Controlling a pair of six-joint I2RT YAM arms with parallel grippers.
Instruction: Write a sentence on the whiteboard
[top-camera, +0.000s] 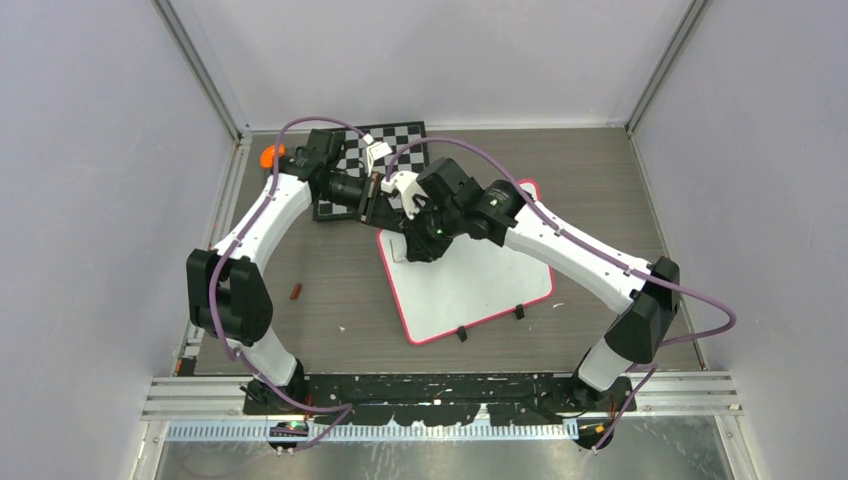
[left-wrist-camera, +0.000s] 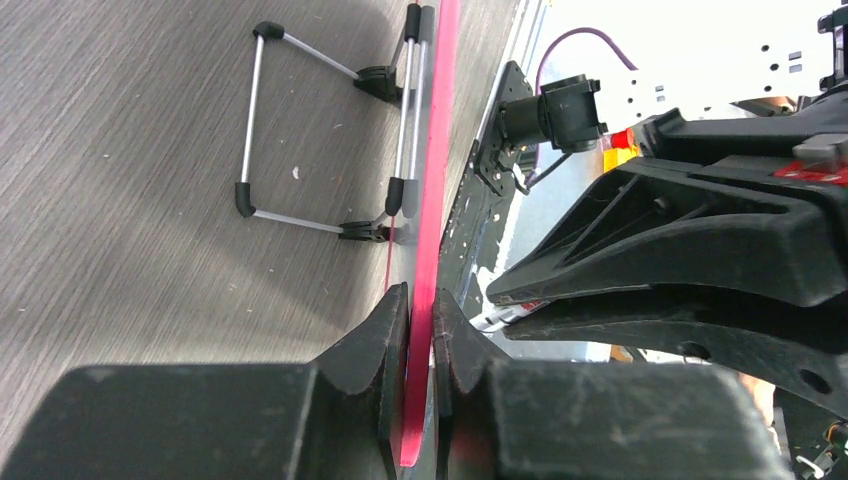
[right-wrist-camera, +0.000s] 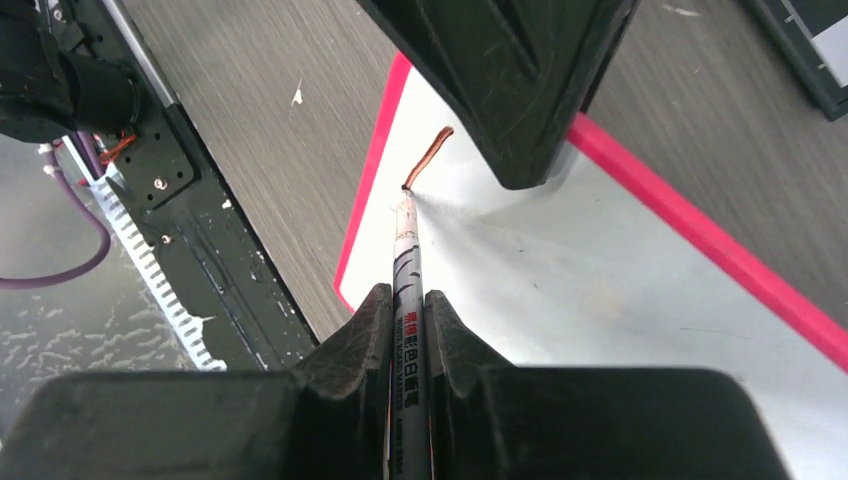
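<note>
The whiteboard (top-camera: 470, 285) lies mid-table, white with a pink-red rim. My left gripper (left-wrist-camera: 420, 300) is shut on that rim (left-wrist-camera: 440, 120) at the board's far left corner (top-camera: 383, 228). My right gripper (right-wrist-camera: 407, 295) is shut on a thin white marker (right-wrist-camera: 405, 240), just inside the same corner (top-camera: 415, 248). The marker's tip touches the lower end of one short reddish-brown stroke (right-wrist-camera: 428, 155), the only part of the sentence that shows. One of the left gripper's fingers (right-wrist-camera: 510, 80) hangs right above that stroke. Both arms hide the board's far end in the top view.
A black-and-white checkered board (top-camera: 385, 150) lies behind the whiteboard, under the left arm. An orange thing (top-camera: 270, 156) sits at the far left and a small brown piece (top-camera: 295, 291) on the table's left. The whiteboard's wire stand (left-wrist-camera: 320, 140) rests on the table.
</note>
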